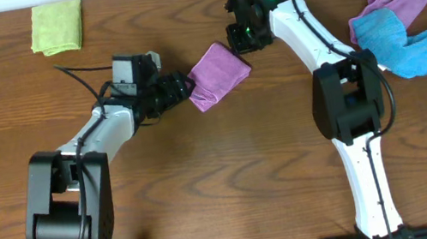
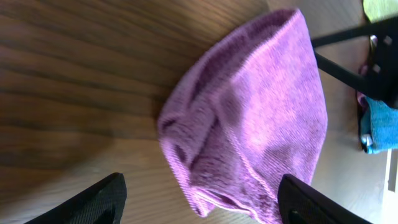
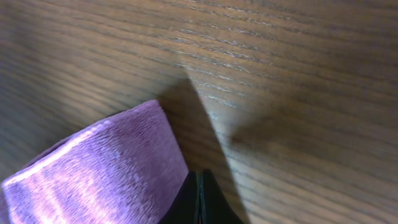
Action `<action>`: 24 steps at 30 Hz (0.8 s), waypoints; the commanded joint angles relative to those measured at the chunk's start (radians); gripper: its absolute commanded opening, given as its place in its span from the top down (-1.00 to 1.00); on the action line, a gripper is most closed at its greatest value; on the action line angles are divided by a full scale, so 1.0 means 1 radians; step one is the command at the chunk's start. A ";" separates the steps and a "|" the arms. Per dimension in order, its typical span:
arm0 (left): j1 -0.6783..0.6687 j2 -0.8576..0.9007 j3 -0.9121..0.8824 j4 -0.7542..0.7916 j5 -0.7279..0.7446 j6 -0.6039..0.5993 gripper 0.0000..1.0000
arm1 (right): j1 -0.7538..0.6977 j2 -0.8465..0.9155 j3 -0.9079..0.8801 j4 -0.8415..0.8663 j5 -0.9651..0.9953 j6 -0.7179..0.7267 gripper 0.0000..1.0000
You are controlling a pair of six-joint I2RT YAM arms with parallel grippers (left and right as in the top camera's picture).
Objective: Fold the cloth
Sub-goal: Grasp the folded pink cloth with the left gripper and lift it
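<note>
Wide apart, the fingers of my left claw (image 2: 202, 198) flanked the folded cloth (image 2: 249, 118); my right claw (image 3: 199, 199) sat pinched shut beside its corner. Overhead showed it lying on the table (image 1: 223, 178) between both arms.

Cloth (image 1: 218, 74): plain violet-purple. Table (image 1: 223, 178): brown, wood-grained. Left of cloth: lime-green rag (image 1: 57, 27); right of it: bright blue rag (image 1: 399, 43).

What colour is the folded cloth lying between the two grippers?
The cloth is plain violet-purple, no pattern; it shows best in the left wrist view.
</note>
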 commanded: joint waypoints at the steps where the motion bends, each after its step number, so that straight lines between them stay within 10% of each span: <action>1: -0.027 0.012 -0.003 0.003 -0.020 -0.004 -0.61 | 0.007 0.029 0.002 0.001 -0.011 0.021 0.97; 24: -0.045 0.090 -0.003 0.043 0.012 -0.079 -0.64 | 0.061 0.046 0.002 -0.043 -0.069 0.021 0.97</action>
